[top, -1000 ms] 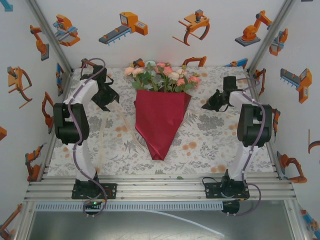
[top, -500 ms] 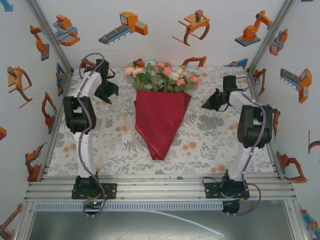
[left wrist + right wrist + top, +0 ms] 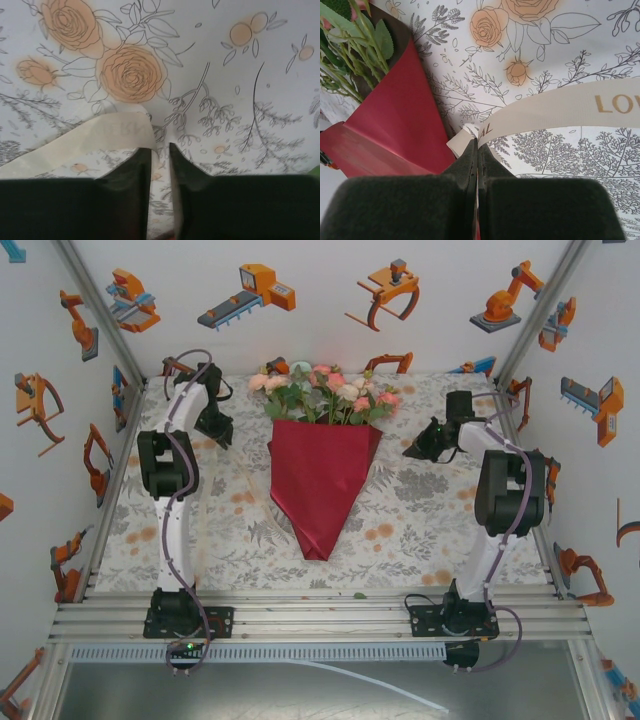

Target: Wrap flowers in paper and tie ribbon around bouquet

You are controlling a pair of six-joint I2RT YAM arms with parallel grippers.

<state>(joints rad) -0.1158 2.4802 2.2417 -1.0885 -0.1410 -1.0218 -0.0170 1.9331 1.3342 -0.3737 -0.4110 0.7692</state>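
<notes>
The left fingers (image 3: 160, 146) stood a narrow gap apart over the counter (image 3: 260, 75), with the ribbon (image 3: 90, 137) running in between them; whether they gripped it I cannot tell. To their right lay the bouquet (image 3: 322, 440), its paper (image 3: 320, 490) cone pointing toward the arm bases and its flowers (image 3: 325, 390) at the far end. The right fingers (image 3: 477, 142), pressed together, pinched the ribbon just beside the paper, nearer than the left.

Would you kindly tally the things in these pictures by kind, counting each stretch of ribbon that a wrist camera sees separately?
Robot arms: 2
Dark red paper cone: 1
Bunch of roses: 1
Cream ribbon, stretches seen, one per wrist view: 2
Total: 6
</notes>
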